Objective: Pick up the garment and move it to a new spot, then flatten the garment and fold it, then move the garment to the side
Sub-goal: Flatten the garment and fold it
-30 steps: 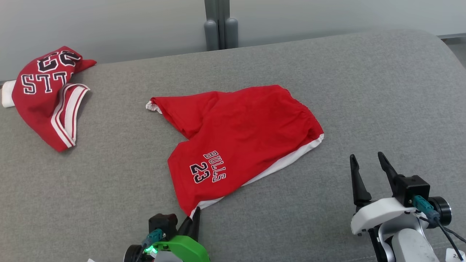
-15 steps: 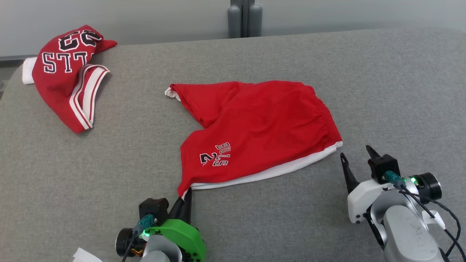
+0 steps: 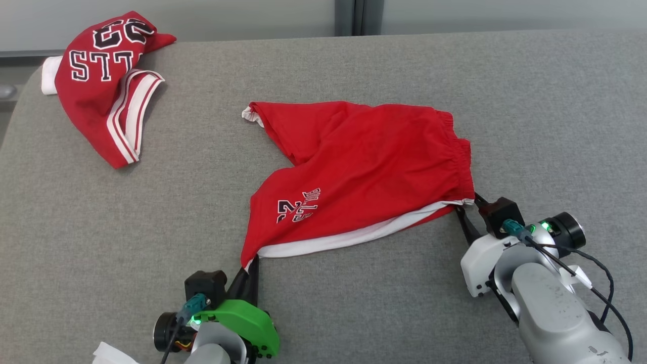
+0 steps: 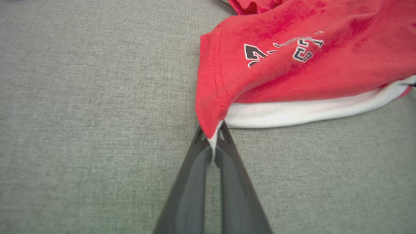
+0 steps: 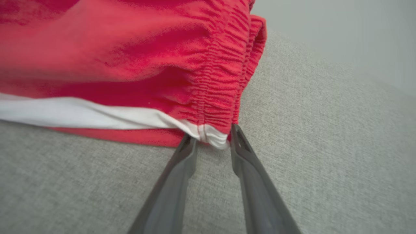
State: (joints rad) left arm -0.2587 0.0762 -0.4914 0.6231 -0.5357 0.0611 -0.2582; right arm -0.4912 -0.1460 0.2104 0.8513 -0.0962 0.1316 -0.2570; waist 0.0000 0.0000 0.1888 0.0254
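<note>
Your left hand (image 3: 251, 263) is pinched tight on the near hem corner of the red shorts (image 3: 364, 167); the wrist cam shows white lining squeezed between the fingertips (image 4: 212, 136). Your right hand (image 3: 467, 207) is parted, with one finger on each side of the white waistband corner (image 5: 211, 139) and a gap between them, so it has no grip on the cloth. The shorts lie spread mid-worktop (image 3: 530, 101), "23" print facing up. A crumpled red jersey (image 3: 101, 86) sits well apart at the far left corner.
</note>
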